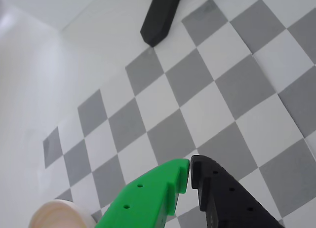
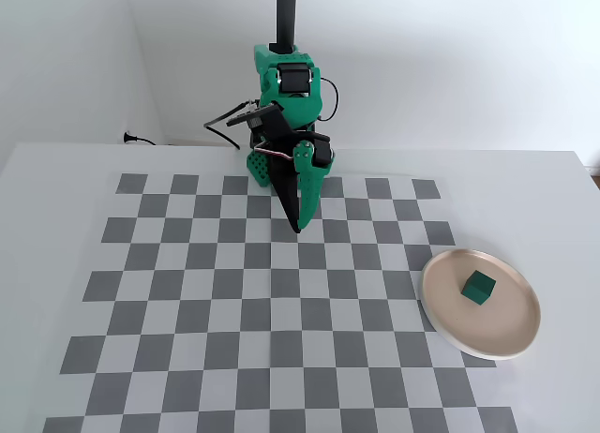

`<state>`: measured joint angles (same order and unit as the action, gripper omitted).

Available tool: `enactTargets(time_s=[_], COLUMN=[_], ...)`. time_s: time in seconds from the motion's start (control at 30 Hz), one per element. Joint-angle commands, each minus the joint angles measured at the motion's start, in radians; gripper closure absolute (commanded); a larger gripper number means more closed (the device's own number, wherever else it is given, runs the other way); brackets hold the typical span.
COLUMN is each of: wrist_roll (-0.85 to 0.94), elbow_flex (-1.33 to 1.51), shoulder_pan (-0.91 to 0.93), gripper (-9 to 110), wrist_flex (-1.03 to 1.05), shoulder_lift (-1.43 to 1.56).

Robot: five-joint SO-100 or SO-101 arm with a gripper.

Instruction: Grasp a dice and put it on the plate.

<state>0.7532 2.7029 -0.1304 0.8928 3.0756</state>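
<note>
In the fixed view the dark green dice (image 2: pixel 478 287) lies on the pale beige plate (image 2: pixel 450 322) at the right of the checkerboard. My gripper (image 2: pixel 298 229) is tilted over the board's far middle, well left of the plate. In the wrist view the green finger and black finger meet at their tips, so the gripper (image 1: pixel 190 169) is shut with nothing between them. A slice of the plate's rim (image 1: pixel 52 214) shows at the bottom left of that view; the dice is out of sight there.
The checkerboard mat (image 2: pixel 234 302) covers a white table with white walls behind. The arm's green base (image 2: pixel 267 166) stands at the board's far edge, a black post (image 2: pixel 286 16) rising behind it. A black foot (image 1: pixel 159 18) shows at the wrist view's top.
</note>
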Motion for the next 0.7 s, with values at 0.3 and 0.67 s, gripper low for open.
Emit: enactTargets(time_s=[0.3,0.67], wrist_roll=[-0.100,-0.391], elbow_flex=[0.141,0.183], shoulder_pan=[-0.012,-0.046], gripper=[106,106], wrist_flex=[0.029,0.115], shoulder_lift=[0.189,0.258])
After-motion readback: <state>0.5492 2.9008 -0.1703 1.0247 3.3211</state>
